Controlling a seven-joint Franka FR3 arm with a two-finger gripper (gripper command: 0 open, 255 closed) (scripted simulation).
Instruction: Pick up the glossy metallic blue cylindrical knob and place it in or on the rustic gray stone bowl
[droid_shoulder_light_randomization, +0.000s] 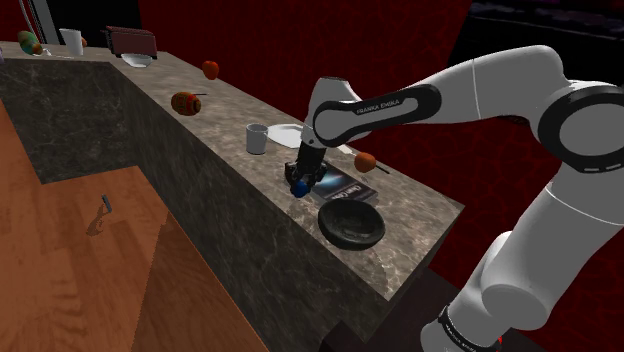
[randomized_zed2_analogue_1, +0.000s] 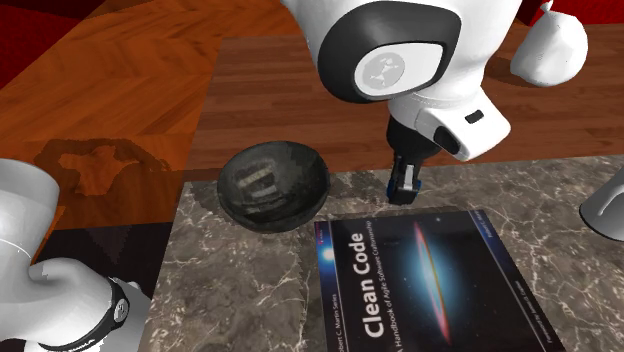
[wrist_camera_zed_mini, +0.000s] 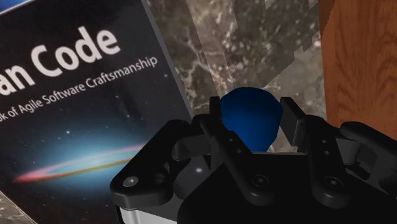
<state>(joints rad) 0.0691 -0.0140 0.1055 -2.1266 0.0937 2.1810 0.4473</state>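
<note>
Blue knob (wrist_camera_zed_mini: 245, 119) is clasped between the two fingers of the black gripper (wrist_camera_zed_mini: 254, 108), one on each side, a grip that looks meant for carrying. Both are low at the counter's (randomized_zed2_analogue_1: 250, 290) long edge, just off the middle of one side of the flat book (randomized_zed2_analogue_1: 430, 290); I cannot tell whether the knob touches the stone. Dark bowl (randomized_zed2_analogue_1: 273, 187) sits mouth up on the same edge, nearer the end corner and apart from the knob, ready to receive it.

A long counter (droid_shoulder_light_randomization: 420, 205) with a mottled grey-brown stone top lies just under the gripper (droid_shoulder_light_randomization: 299, 185), a reddish wooden floor (droid_shoulder_light_randomization: 80, 280) spreads lower beyond its edge, and a dark red wall (droid_shoulder_light_randomization: 250, 40) rises on the counter's other side.
</note>
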